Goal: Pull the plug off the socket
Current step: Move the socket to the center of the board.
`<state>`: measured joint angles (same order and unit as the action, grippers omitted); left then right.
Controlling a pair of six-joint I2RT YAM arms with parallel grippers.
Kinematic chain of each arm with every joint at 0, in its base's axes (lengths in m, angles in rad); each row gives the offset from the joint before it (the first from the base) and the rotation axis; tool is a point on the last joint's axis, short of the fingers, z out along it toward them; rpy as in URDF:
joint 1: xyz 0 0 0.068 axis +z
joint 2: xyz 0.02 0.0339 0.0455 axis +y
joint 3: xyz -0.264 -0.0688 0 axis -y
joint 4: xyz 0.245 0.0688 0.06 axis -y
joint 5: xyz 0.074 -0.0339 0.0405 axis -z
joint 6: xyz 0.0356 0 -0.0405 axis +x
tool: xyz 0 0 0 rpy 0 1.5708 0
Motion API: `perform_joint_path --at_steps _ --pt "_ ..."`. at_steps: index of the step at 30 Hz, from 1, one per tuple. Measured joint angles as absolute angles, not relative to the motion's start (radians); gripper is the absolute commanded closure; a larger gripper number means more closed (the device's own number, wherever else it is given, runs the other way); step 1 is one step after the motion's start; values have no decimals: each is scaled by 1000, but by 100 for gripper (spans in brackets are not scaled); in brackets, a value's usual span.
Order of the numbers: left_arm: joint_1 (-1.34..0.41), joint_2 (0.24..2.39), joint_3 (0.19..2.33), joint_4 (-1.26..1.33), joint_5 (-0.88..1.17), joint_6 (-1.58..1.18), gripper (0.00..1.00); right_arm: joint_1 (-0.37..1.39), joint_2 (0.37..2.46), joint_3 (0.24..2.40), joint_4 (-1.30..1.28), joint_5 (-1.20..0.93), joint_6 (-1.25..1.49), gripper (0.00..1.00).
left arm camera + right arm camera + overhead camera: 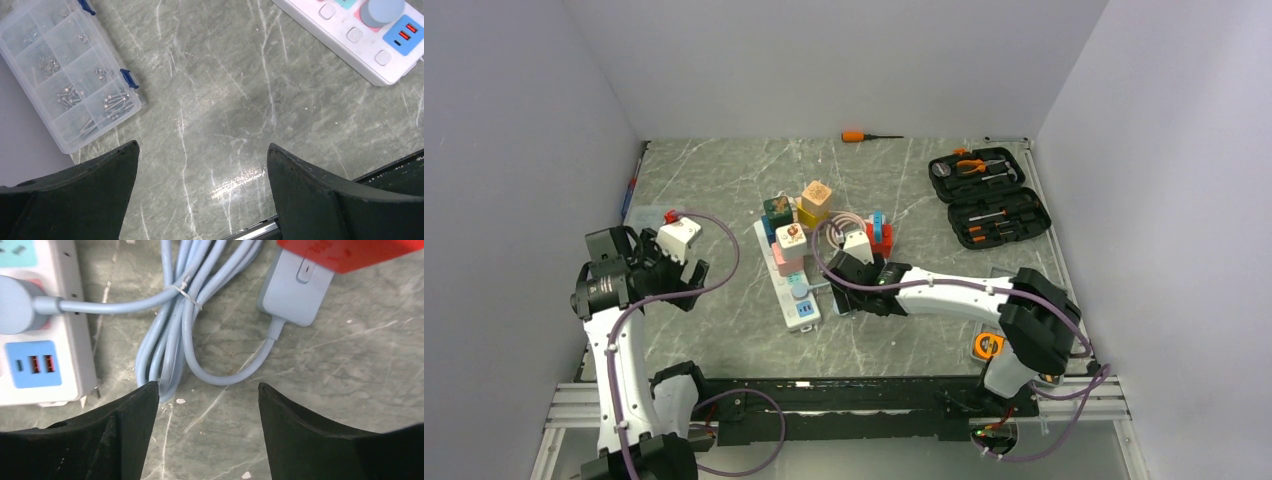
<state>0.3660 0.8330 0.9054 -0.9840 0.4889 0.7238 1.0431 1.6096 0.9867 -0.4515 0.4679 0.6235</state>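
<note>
The socket, a long white power strip (805,318), lies mid-table with pastel outlets and several blocks plugged into its far half. A round grey-blue plug (800,291) sits in its near end, above the blue USB panel. The plug also shows in the right wrist view (15,305) and the left wrist view (382,10). Its light-blue cable (170,340) lies bundled beside the strip (70,355). My right gripper (842,295) (207,387) is open and empty, just right of the strip over the cable. My left gripper (684,275) (202,150) is open and empty, well left of the strip (370,60).
A clear screw box (65,70) lies at the left edge. A grey adapter (295,290) and a red block (350,250) sit right of the cable. An open tool case (989,195) is at the back right, and an orange screwdriver (856,136) lies at the back.
</note>
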Motion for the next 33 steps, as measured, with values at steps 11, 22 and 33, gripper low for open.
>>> perform_joint_path --at_steps 11,22,33 --pt "366 755 879 -1007 576 758 1 1104 1520 1014 -295 544 318 33" --pt "366 719 853 -996 615 757 1 1225 1716 958 -27 603 -21 37" --pt "366 707 853 -992 614 763 1 1219 1856 931 160 653 -176 38"
